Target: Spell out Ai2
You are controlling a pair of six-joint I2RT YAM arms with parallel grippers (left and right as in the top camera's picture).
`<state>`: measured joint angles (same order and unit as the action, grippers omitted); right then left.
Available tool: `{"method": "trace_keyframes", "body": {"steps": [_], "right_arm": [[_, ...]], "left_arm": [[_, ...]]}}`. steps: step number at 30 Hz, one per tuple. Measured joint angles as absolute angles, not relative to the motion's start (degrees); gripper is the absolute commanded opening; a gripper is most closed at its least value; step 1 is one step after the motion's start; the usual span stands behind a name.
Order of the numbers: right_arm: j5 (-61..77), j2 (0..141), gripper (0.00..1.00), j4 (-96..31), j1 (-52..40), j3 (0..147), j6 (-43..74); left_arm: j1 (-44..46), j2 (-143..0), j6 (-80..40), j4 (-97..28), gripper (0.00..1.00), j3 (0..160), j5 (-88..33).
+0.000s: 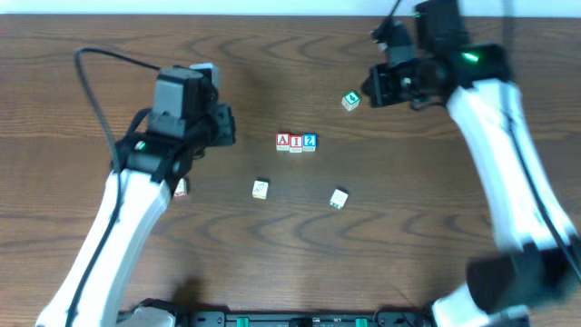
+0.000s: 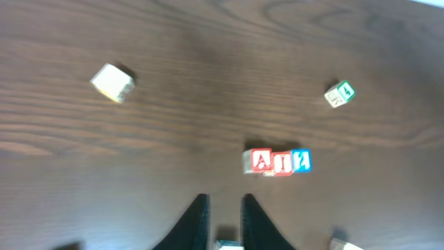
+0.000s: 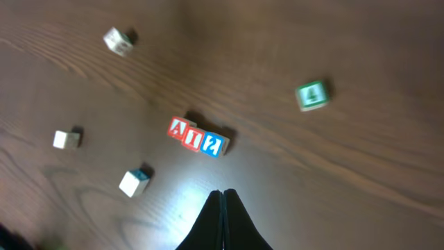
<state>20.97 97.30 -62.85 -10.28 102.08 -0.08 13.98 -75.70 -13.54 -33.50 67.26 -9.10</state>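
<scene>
Task row: A block [image 1: 283,141], I block [image 1: 296,142] and 2 block [image 1: 310,141] sit touching in one straight line at mid-table, reading "AI2" from the overhead camera.
Row orientation: printed faces are up and the edges flush, so the three blocks read as one word.
Task status: judged complete or nearly so; the I is a capital, and no lowercase block can be identified.
Left gripper [image 2: 224,200]: fingers narrowly parted with nothing between the tips. It is raised over bare table [image 1: 272,54] just beside the row, not touching it.
Right gripper [image 3: 223,193]: fingers pressed together and empty, held above the table near the 2 end of the row.
Gripper placement rationale: both hang clear of the row, probably so that no finger nudges the aligned blocks.
Green block [image 1: 350,101]: a spare, lying alone and tilted, well apart from the row near the right arm.
Pale blocks [image 1: 260,189] [image 1: 339,198]: spares in front of the row, apart from it and from each other. Their faces are too small to read.
Risk: any low sweep across mid-table would break the alignment.
</scene>
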Motion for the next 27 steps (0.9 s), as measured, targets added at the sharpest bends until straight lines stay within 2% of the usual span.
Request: {"method": "trace_keyframes", "body": {"steps": [2,3,5,8,9,10,11,12,19,27], "right_arm": [[18.74,90.59,0.03,-65.52,-10.28,102.48,-0.89],[17.69,87.20,0.12,-66.92,-10.28,102.69,-1.15],[16.10,81.71,0.42,-69.63,-10.28,103.07,-1.85],[13.93,74.00,0.95,-73.58,-10.26,103.22,-2.74],[13.32,71.61,0.99,-74.65,-10.26,103.22,-2.83],[12.82,69.14,0.99,-75.70,-10.26,103.20,-2.96],[12.47,67.13,0.99,-76.18,-10.26,103.22,-3.22],[12.03,64.84,0.99,-76.75,-10.26,103.20,-3.25],[8.56,50.98,0.99,-79.77,-10.26,103.24,-3.40],[7.86,45.60,0.99,-84.18,-10.26,103.24,-3.40]], "left_arm": [[13.98,-72.14,-11.94,-36.14,0.33,67.26,-7.44],[13.98,-70.52,-11.25,-37.60,0.36,67.26,-6.83],[13.98,-67.51,-9.96,-40.23,0.45,67.24,-5.93],[13.98,-62.67,-8.78,-43.29,0.55,67.24,-5.13],[13.98,-61.36,-8.56,-44.10,0.58,67.24,-5.06],[13.98,-59.18,-8.54,-44.95,0.68,67.24,-4.91],[13.98,-57.58,-8.08,-45.30,0.89,67.24,-4.73],[13.98,-55.83,-7.94,-45.63,0.96,67.24,-4.62],[13.98,-44.88,-7.77,-46.13,0.95,67.24,-4.47],[13.98,-44.88,-7.64,-46.48,0.95,67.24,-4.47]]}}
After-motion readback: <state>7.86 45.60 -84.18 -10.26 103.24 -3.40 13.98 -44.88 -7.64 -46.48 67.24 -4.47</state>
